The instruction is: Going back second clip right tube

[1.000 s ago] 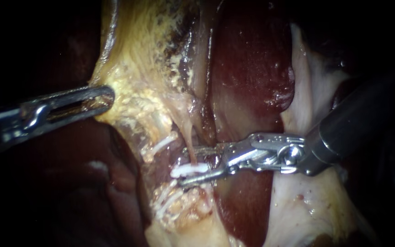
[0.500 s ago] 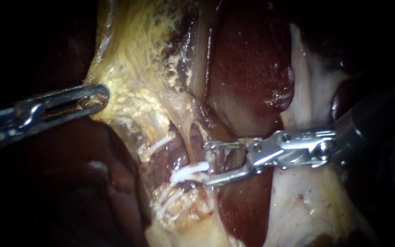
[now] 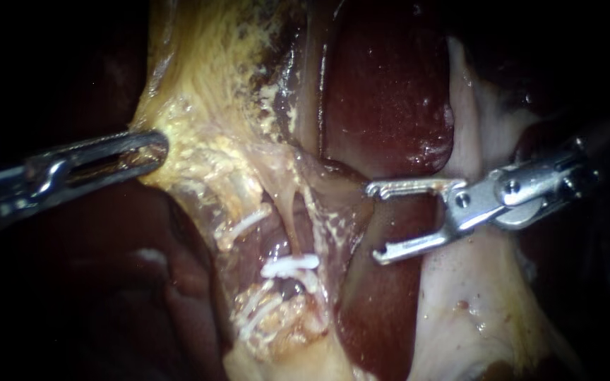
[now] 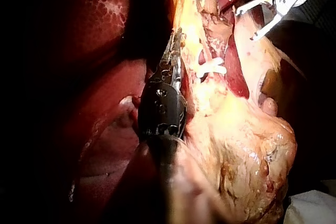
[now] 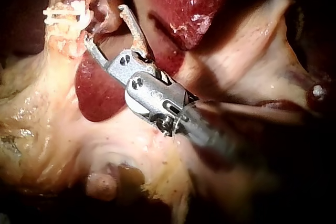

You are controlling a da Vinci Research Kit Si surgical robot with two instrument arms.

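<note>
So from where I'm standing this looks like the backing-off part of the clip job. The white clip (image 3: 291, 266) sits across what I take to be the right tube (image 3: 285, 212), and the right instrument (image 3: 375, 224) has nothing in it. Its jaws are wide apart and empty, with the tips out over the dark red liver (image 3: 390, 92) and the pale membrane (image 3: 474, 303) below them. The clip is ahead of the lower jaw and a bit off to the side, near but clearly not touching. The right wrist view shows it the same way, with the right instrument (image 5: 105, 24) gaping and the clip (image 5: 65, 11) just beyond the tips.

The left instrument (image 3: 160, 148) is on the far side of the tube. Its jaws are together and, as far as I can tell, clamped on the edge of the yellow fatty tissue (image 3: 206, 141), holding it taut. More white clips (image 3: 255, 314) sit lower down, and another (image 3: 245, 224) is off toward the left instrument, but I can't say for sure what those are on.

My guess for the next move is to draw the open jaws straight away from the tube without snagging the membrane or bumping the clip, while the left side keeps its tension steady.
</note>
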